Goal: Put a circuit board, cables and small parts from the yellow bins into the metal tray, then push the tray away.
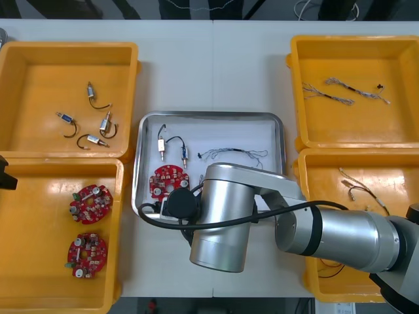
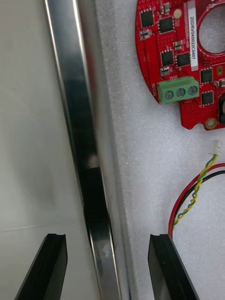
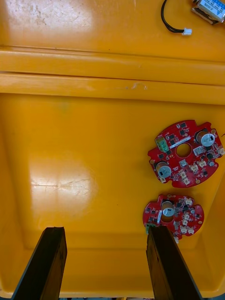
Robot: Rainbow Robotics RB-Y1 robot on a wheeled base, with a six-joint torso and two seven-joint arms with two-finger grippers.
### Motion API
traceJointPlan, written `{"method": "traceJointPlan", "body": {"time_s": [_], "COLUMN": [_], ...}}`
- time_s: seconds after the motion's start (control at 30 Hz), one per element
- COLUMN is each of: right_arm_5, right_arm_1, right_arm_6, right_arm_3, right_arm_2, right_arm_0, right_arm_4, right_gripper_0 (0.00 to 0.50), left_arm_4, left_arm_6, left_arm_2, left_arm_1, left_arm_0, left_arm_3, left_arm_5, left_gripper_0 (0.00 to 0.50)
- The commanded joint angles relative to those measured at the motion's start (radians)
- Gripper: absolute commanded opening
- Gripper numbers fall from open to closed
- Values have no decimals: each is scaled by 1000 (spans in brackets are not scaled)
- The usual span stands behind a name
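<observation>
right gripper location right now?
Right wrist view: the right gripper is open astride the metal tray's rim, one finger outside over the table, the other inside beside the red and yellow cable, near the red circuit board.

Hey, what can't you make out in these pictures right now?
- Front view: the right arm covers the tray's near edge and part of the near right bin.
- Right wrist view: the circuit board and red and yellow cable run off the edge.
- Left wrist view: a small metal part is cut off.
</observation>
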Motion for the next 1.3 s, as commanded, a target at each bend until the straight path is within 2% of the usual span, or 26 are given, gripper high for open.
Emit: {"method": "traceJointPlan", "body": {"time_s": [0.03,0.2,0.23,0.27,0.3,0.33,0.37,0.43,0.47,0.63,0.8,1.0,1.3], "right_arm_5": [-26,-23,-23,-23,-23,-21,-21,-20,-20,-17,-18,-18,-18], "right_arm_1": [26,27,27,27,27,27,27,27,27,26,18,9,6], "right_arm_6": [36,34,33,33,31,30,30,28,28,28,34,41,61], "right_arm_3": [13,13,13,13,13,13,13,10,7,1,1,-12,-13], "right_arm_2": [30,30,30,30,30,30,30,30,30,30,30,30,35], "right_arm_0": [-9,-8,-8,-8,-8,-9,-9,-9,-9,-14,-25,-38,-75], "right_arm_4": [20,23,23,23,23,23,25,23,23,28,28,28,28], "right_gripper_0": [500,498,460,381,331,216,136,67,52,31,30,0,0], "left_arm_4": [-1,-1,-1,-1,-1,-1,-1,-1,-1,-1,-1,-1,-1], "left_arm_6": [-102,-102,-102,-102,-102,-102,-102,-102,-102,-102,-102,-102,-102], "left_arm_2": [31,31,31,31,31,31,31,31,31,31,31,31,31], "left_arm_1": [45,45,45,45,45,45,45,45,45,45,45,45,45], "left_arm_0": [21,21,21,21,21,21,21,21,21,21,21,21,21], "left_arm_3": [-29,-29,-29,-29,-29,-29,-29,-29,-29,-29,-29,-29,-29], "left_arm_5": [-10,-10,-10,-10,-10,-10,-10,-10,-10,-10,-10,-10,-10], "left_gripper_0": [500,500,500,500,500,500,500,500,500,500,500,500,500]}}
